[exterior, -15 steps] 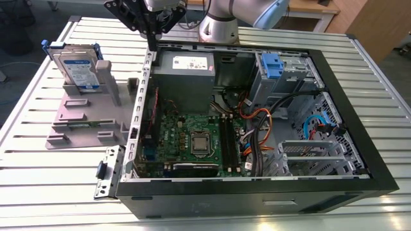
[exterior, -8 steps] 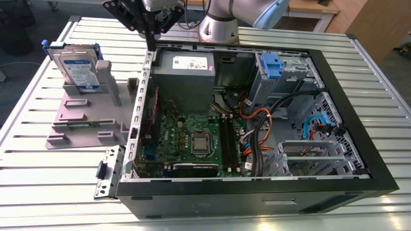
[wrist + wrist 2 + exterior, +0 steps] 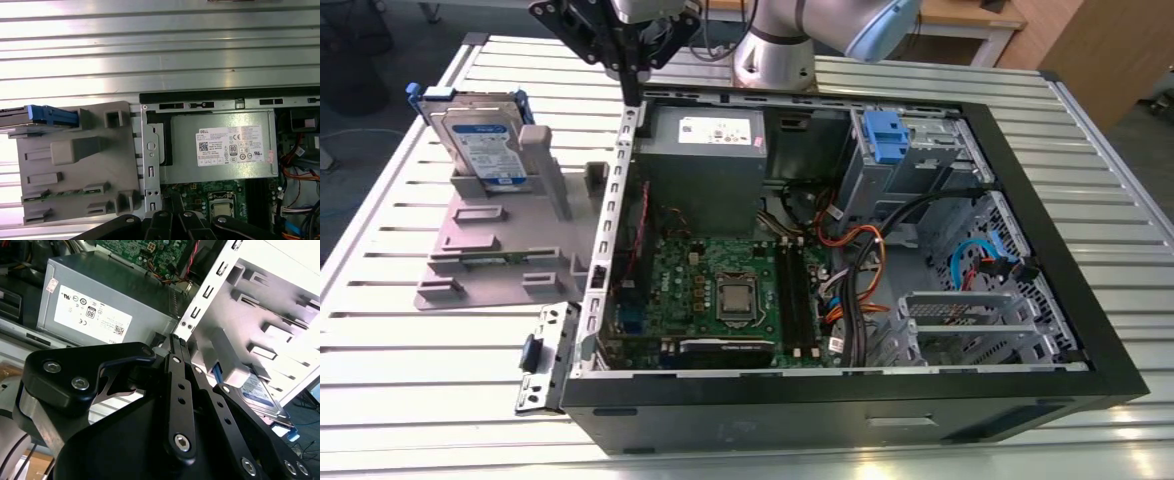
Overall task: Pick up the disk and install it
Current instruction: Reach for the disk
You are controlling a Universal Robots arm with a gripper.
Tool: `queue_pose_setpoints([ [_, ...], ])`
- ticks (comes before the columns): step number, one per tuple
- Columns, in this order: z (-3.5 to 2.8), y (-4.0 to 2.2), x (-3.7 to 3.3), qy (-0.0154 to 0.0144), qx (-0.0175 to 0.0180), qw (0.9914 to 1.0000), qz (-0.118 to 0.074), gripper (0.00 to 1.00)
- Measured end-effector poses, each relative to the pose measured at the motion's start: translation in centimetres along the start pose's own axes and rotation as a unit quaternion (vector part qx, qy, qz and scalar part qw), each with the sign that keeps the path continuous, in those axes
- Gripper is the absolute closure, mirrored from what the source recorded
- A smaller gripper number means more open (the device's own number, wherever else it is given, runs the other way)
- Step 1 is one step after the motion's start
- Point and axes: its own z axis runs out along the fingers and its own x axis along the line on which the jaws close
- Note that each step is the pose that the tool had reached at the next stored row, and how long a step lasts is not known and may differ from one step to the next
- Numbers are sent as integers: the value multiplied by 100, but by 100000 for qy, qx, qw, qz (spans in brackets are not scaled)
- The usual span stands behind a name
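The disk is a silver drive with a white-and-blue label in a blue bracket. It stands on edge in the grey plastic stand at the exterior view's left, beside the open computer case. My gripper hangs above the case's rear corner nearest the stand, fingers together with nothing between them. It is apart from the disk, further toward the exterior view's right. In the second wrist view the gripper points at the case edge, and the disk lies past the stand. The first wrist view catches the disk's blue edge.
The case lies open on a slatted metal table. Inside are a grey power supply, the motherboard, loose cables and a drive bay with a blue bracket. A wooden cabinet stands behind.
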Motion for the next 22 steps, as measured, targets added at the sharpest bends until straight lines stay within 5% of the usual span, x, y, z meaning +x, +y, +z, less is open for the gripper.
queue_pose_setpoints([
  [22, -2, -6, 74, 0, 3, 100000, 2, 90],
])
